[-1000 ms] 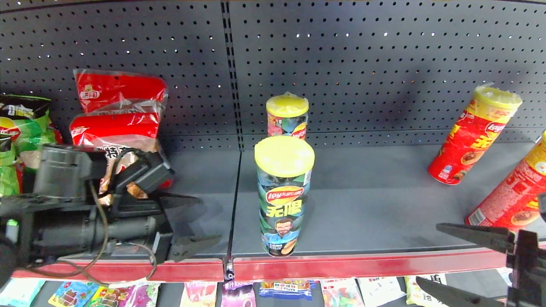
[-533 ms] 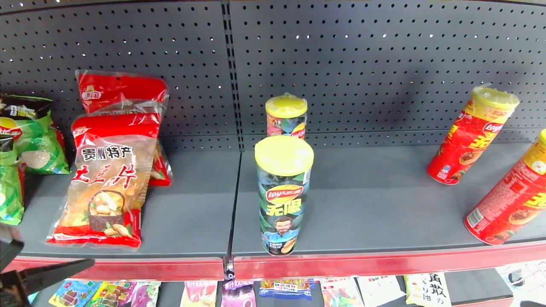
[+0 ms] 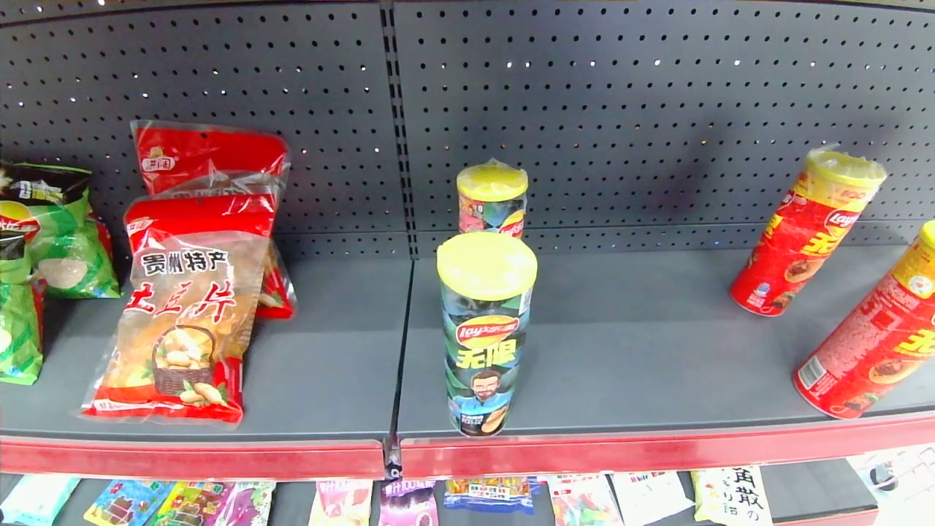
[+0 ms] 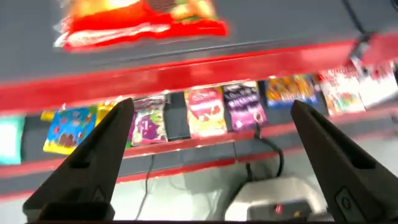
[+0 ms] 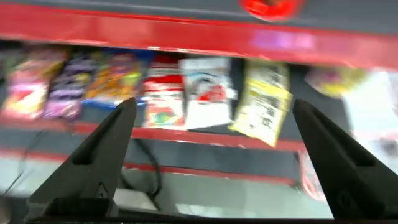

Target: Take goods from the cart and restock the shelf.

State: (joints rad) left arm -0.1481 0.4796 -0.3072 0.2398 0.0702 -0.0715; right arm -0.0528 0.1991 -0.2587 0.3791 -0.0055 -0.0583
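Note:
The grey shelf [image 3: 628,351] with a red front edge [image 3: 584,449] carries two red peanut bags [image 3: 182,314], one leaning in front of the other. Two green-blue chip canisters with yellow lids stand mid-shelf, the front canister [image 3: 486,336] near the edge and the rear canister [image 3: 491,197] by the back panel. Two red canisters [image 3: 807,234] lean at the right. My left gripper [image 4: 212,104] is open and holds nothing, below the shelf's red edge [image 4: 186,71] and under a red bag [image 4: 143,22]. My right gripper [image 5: 212,104] is also open, with nothing in it, facing the lower shelf's packets [image 5: 186,90].
Green chip bags [image 3: 44,241] stand at the far left of the shelf. A lower shelf holds a row of several small colourful packets [image 3: 489,497]. Bare shelf floor lies between the front canister and the red canisters. A perforated panel closes the back.
The left arm, which stood in front of the peanut bags, has withdrawn down and left out of the head view. The right gripper has dropped out at the lower right.

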